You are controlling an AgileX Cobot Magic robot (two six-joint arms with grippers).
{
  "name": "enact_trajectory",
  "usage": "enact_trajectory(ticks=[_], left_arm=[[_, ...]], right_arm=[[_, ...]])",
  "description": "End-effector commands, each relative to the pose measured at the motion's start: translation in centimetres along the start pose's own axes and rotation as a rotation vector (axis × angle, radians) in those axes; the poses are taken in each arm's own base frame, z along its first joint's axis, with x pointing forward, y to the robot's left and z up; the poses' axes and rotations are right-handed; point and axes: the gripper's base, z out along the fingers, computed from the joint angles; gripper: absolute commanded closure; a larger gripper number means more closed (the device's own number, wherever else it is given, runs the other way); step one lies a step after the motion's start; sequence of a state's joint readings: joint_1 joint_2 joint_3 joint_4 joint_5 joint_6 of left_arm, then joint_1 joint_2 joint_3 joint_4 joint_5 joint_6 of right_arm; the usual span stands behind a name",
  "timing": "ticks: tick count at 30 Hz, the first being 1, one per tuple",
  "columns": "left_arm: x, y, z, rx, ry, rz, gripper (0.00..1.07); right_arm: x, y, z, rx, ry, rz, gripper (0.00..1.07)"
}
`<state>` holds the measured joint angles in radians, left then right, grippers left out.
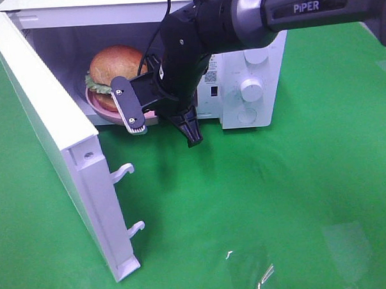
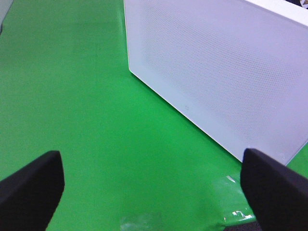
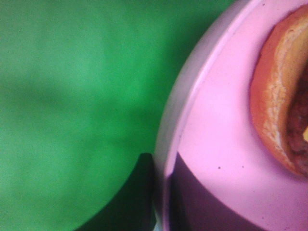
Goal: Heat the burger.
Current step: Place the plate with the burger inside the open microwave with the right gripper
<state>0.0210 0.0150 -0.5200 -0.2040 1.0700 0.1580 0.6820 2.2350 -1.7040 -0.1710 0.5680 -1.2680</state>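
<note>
Exterior high view showed the glossy domed burger (image 1: 116, 66) on a round pink plate (image 1: 102, 109) inside the white microwave (image 1: 250, 65); the right hand (image 1: 138, 123), angled downward, clenched the plate's rim; the left hand (image 2: 151, 192) hung released.

Bright green bench (image 1: 292, 204). White microwave (image 1: 272, 54), its door (image 2: 216, 72) finely dotted in pale mesh. Glossy golden-brown burger (image 1: 116, 64), green lettuce (image 1: 98, 85) at its seven o'clock, on a pink plate (image 3: 216, 159). Black arm (image 1: 207, 28), black left gripper (image 2: 154, 190).
</note>
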Motion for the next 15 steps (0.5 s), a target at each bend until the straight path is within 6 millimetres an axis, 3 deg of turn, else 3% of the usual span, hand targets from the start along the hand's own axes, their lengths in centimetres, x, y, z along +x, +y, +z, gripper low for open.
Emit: enact_trajectory(ticks=[1,15], left_arm=[[0.0,0.0,0.0,0.003,-0.009,-0.007,0.16],[0.0,0.0,0.0,0.003,-0.009,-0.008,0.16]], right_arm=[[0.7,-1.6,0.0,0.06,-0.001,0.036,1.07],[1.7,-2.5,1.6,0.071,0.013,0.044,1.06]])
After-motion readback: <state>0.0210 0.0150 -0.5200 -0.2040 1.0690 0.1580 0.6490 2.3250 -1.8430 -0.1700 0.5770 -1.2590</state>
